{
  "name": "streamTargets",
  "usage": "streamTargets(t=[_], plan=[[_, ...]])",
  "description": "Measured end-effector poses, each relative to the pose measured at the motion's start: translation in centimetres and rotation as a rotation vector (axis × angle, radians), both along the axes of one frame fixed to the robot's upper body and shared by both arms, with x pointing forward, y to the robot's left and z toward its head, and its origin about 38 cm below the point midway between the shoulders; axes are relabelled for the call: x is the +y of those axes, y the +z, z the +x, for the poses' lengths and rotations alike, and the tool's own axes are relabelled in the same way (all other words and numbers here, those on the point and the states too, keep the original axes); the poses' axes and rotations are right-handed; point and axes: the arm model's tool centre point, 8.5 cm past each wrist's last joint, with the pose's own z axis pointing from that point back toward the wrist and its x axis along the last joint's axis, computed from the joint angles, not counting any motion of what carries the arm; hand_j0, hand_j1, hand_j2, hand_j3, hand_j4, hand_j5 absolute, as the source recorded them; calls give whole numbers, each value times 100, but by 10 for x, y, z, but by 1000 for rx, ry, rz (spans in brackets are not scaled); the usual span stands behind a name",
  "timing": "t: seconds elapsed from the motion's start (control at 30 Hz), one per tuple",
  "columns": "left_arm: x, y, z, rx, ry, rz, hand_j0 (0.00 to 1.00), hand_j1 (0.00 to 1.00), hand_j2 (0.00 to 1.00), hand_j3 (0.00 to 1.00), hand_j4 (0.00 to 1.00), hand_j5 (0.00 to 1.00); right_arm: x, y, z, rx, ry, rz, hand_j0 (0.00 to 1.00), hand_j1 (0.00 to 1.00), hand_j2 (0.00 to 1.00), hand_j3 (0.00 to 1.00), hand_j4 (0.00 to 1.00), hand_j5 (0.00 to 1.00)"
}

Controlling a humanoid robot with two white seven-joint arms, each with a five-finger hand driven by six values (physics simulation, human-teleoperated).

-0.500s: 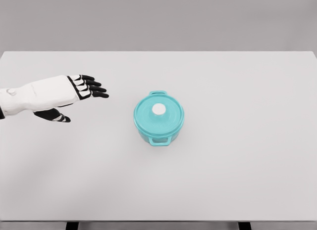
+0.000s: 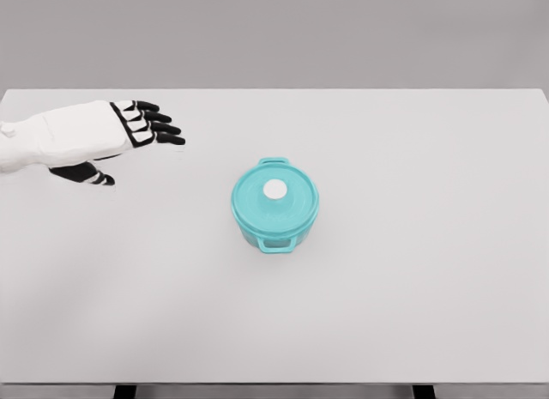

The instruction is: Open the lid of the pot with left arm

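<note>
The left robot hand (image 2: 103, 142) hovers over the counter's (image 2: 412, 287) far-left part, fingers (image 2: 159, 127) stretched out and spread, thumb hanging below, holding nothing. Its arm is cut off by the picture's left edge. Well apart to the right, near the counter's middle, stands the teal pot (image 2: 275, 207), its lid (image 2: 274, 196) on, with a white knob (image 2: 275, 190) in the centre. The lid hides the pot's inside. The pot's lower wall is mostly hidden under the rim.

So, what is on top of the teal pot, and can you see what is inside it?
A teal lid with a white knob sits on the pot, fully closed. The inside is covered, so its contents cannot be seen. The left hand is open, away from it.
</note>
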Motion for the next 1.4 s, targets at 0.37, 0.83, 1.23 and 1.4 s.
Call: streamTargets(t=[0.37, 0.83, 1.23, 1.4], plan=[[-54, 14, 10, 32, -177, 141, 100, 100, 100, 100, 100, 100, 0, 0, 0, 0, 0, 0, 100, 100, 100, 100, 100, 100], [-129, 14, 10, 19, -351, 80, 100, 100, 100, 100, 100, 100, 0, 0, -1, 1, 0, 0, 100, 100, 100, 100, 100, 100], [-154, -7, 10, 33, -392, 109, 100, 100, 100, 100, 100, 100, 0, 0, 0, 0, 0, 0, 100, 100, 100, 100, 100, 100], [-158, -11, 15, 39, -387, 108, 100, 100, 100, 100, 100, 100, 0, 0, 0, 0, 0, 0, 100, 100, 100, 100, 100, 100]])
